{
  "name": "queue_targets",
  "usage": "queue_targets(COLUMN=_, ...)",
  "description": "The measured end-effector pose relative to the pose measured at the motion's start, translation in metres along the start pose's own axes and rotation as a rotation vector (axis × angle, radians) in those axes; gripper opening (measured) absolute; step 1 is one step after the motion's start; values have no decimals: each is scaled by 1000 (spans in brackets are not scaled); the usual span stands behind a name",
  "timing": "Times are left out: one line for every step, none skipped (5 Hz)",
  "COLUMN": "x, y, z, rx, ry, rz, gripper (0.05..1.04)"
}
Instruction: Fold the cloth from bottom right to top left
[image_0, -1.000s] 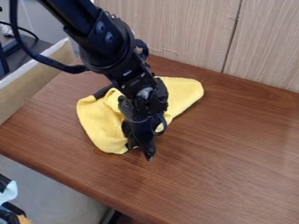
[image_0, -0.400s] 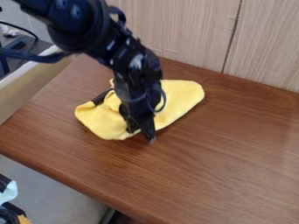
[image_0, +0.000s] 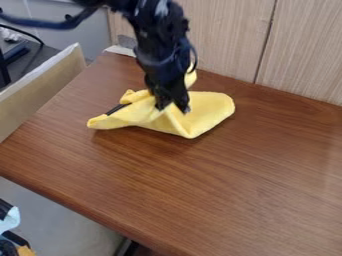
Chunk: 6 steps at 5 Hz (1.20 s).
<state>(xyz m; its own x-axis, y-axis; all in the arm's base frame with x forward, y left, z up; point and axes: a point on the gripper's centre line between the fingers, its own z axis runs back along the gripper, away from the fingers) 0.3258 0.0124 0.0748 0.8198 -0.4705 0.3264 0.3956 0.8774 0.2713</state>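
Gripper (image_0: 172, 107) is clamping yellow cloth (image_0: 210, 107) between its fingers; cloth is bunching beneath it; wooden table (image_0: 200, 185) is supporting cloth

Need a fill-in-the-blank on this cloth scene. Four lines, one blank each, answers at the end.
The cloth is ____ in colour.
The gripper, coloured ____, is at the cloth.
The surface of the table shows the grain of ____.
A dark strip shows at the cloth's edge, toward the picture's ____ side rather than its opposite side.

Missing words: yellow; black; wood; left.
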Motion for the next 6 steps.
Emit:
queue_targets(x=21, y=23, z=-12, rx=13, ry=10, rz=60, gripper=84)
queue_targets(x=32, y=44, z=-31, rx=26, ry=44, rz=115, gripper=84)
queue_targets(x=33, y=57, z=-55, rx=27, ry=96, rz=151, gripper=84)
queue_targets(x=32, y=64, z=-75, rx=30, ry=133, rz=172, gripper=84)
queue_targets(x=27, y=71, z=-90, rx=23, ry=159, rz=191, gripper=84)
queue_targets(x=19, y=73, z=-105, rx=17, ry=195, rz=198, gripper=84)
